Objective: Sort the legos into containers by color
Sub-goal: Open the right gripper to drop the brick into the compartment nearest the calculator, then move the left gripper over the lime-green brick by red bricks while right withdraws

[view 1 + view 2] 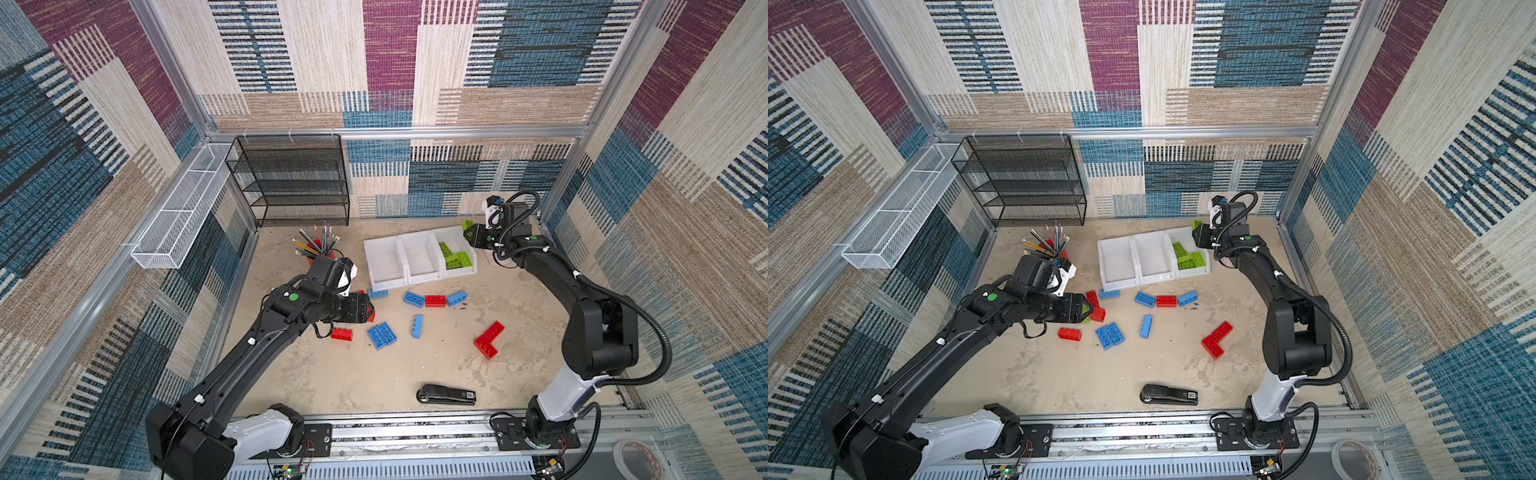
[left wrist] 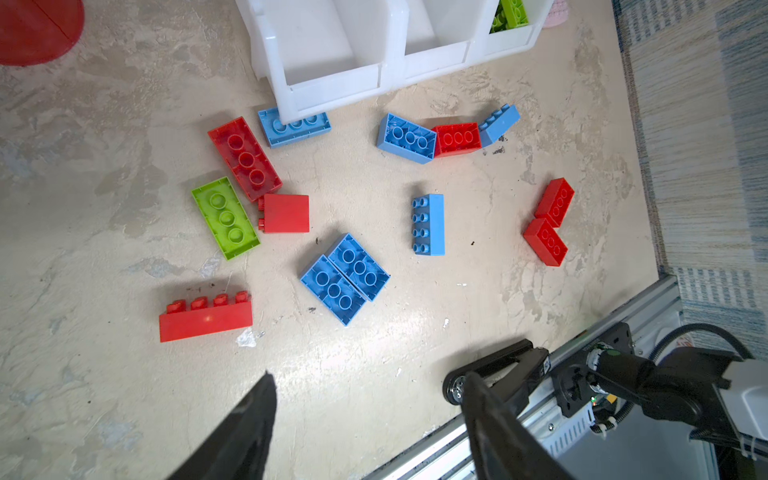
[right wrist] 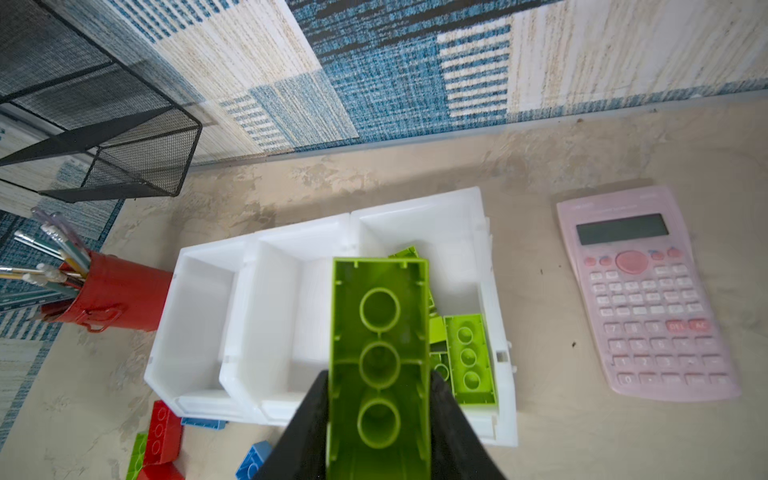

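Red and blue legos lie scattered on the table in front of three joined white containers [image 1: 388, 286]. Among them are a blue pair [image 2: 345, 278], a red brick [image 2: 205, 318] and a lime green one [image 2: 225, 218]. My left gripper [image 2: 368, 376] hovers open and empty above the left cluster, also seen in a top view [image 1: 369, 309]. My right gripper [image 3: 379, 374] is shut on a lime green brick [image 3: 379, 316], held over the rightmost container [image 3: 505, 374]. That container holds several green bricks [image 1: 455, 257]. The other two containers look empty.
A red pencil cup [image 1: 318, 253] stands left of the containers and a pink calculator [image 3: 644, 291] lies to their right. A black stapler [image 1: 446, 394] lies near the front edge. A black mesh shelf [image 1: 291, 178] and a white wire tray [image 1: 183, 208] line the back left.
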Controlling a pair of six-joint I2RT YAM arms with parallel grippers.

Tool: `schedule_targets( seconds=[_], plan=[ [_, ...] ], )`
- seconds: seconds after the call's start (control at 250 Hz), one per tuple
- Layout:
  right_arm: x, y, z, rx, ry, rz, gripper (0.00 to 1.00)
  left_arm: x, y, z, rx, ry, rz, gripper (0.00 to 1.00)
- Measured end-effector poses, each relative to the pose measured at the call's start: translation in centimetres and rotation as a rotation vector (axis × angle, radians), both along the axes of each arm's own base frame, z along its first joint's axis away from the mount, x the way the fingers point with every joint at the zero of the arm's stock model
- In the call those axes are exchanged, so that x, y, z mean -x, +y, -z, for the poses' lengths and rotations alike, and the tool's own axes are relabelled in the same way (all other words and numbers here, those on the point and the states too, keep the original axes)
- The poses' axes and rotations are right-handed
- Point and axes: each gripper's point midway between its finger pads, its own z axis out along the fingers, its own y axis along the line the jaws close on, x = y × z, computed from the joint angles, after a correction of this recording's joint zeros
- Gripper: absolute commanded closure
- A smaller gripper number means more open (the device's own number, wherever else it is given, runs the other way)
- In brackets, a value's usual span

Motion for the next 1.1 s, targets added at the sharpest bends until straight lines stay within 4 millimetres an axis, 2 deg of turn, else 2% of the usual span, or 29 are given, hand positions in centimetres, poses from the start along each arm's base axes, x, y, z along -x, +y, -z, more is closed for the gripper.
schedule_targets(
  seconds=[0.132,0.28,0.36,0.48,0.58,0.808,0.932,1.1],
  plan=[
    [-1.3,0.6,1.6,0.006,0.024,-0.026,0.64,-0.8,0.4,0.5,-0.028,-0.007,-0.019,0.23],
    [-1.9,0.8,4.5,0.006,0.086,-0.037,0.62,-1.7,1.2,1.5,-0.068,0.001,-0.055,0.21],
    [-2.1,0.9,5.7,0.006,0.111,-0.04,0.55,-2.0,1.8,2.0,-0.083,0.009,-0.074,0.19],
    [-2.7,1.1,6.1,0.003,0.118,-0.046,0.38,-2.4,2.7,2.8,-0.106,0.019,-0.105,0.17],
    [-3.0,1.1,6.1,0.004,0.112,-0.048,0.31,-2.6,3.0,3.2,-0.113,0.032,-0.121,0.12],
    [-3.0,1.1,5.1,0.007,0.093,-0.052,0.25,-3.1,3.8,4.4,-0.154,0.054,-0.148,0.14],
    [-1.7,1.0,2.9,0.003,0.049,-0.052,0.23,-3.4,4.3,5.2,-0.186,0.07,-0.164,0.16],
    [1.3,1.0,-0.4,-0.024,-0.043,-0.053,0.22,-3.6,5.0,6.5,-0.225,0.108,-0.182,0.24]
  ],
)
